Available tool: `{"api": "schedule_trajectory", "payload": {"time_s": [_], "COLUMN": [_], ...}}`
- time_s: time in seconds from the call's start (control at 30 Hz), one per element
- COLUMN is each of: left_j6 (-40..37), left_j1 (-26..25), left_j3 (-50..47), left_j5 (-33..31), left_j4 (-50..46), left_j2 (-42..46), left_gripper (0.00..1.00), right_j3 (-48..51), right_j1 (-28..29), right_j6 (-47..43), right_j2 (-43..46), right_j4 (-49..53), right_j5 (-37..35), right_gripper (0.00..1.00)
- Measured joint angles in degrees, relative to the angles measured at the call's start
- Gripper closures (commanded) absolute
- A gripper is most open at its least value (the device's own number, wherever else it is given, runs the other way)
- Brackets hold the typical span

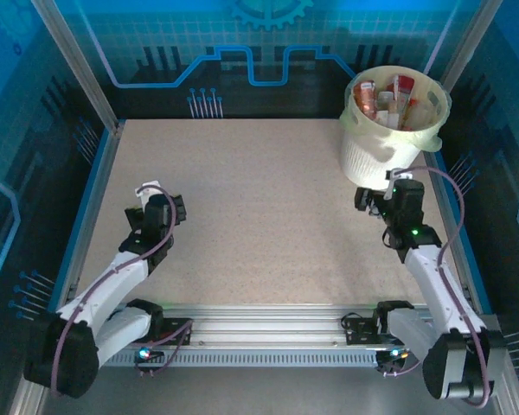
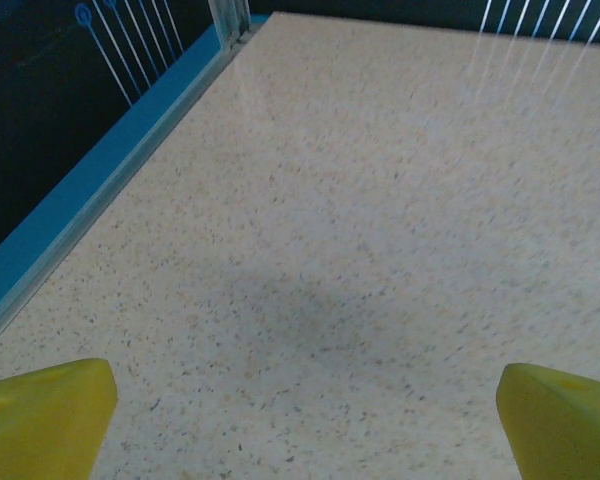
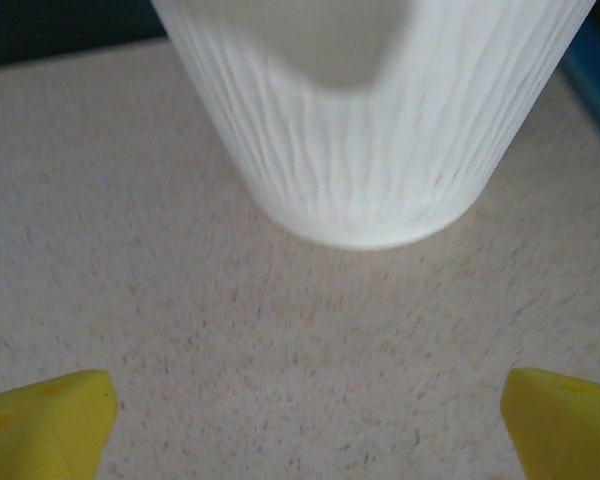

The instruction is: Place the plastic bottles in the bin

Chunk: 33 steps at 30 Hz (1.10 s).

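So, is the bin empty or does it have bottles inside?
Not empty: the top view shows the upright bin holding several plastic bottles, reaching about its rim.

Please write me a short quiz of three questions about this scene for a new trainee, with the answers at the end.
1. True or false: the left hand and the right hand each hold a bottle.
2. Where are the plastic bottles? A: in the left hand. B: in the bin. C: in the right hand.
3. Which hand is closer to the bin?
Key: 1. False; both hands are open and empty. 2. B. 3. The right hand.
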<state>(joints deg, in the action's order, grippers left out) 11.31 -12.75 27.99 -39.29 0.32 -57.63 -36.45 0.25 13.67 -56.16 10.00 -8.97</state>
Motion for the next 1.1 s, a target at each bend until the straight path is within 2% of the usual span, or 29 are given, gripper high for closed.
{"api": "schedule_trajectory", "payload": {"time_s": [0.23,0.43,0.67,0.8,0.9,1.1], "left_j6": [-3.6,-6.1,-9.0,-9.4,-9.3,-9.3], "left_j1": [1.5,4.1,6.8,10.0,11.4,11.4], "left_j3": [-4.0,-4.2,-3.2,-5.7,-8.9,-8.6], "left_j5": [3.5,9.9,16.2,21.2,23.1,23.8], "left_j4": [12.4,22.0,33.0,45.9,49.4,52.0], "left_j2": [-8.9,-17.6,-24.3,-29.8,-30.8,-30.8], "left_gripper": [0.01,0.01,0.01,0.01,0.01,0.01], "right_j3": [9.5,10.6,11.0,11.4,12.3,15.0], "right_j1": [-0.1,-0.1,-0.1,0.0,0.0,0.3], "right_j6": [-2.4,-5.8,-8.1,-8.8,-8.9,-10.0], "right_j2": [-9.4,-16.1,-17.9,-18.6,-18.8,-21.6], "right_j4": [-16.5,-27.5,-35.3,-38.4,-41.2,-49.4], "right_j5": [2.8,4.2,5.3,6.5,6.5,6.4], "right_gripper": [0.00,0.00,0.00,0.00,0.00,0.00]}}
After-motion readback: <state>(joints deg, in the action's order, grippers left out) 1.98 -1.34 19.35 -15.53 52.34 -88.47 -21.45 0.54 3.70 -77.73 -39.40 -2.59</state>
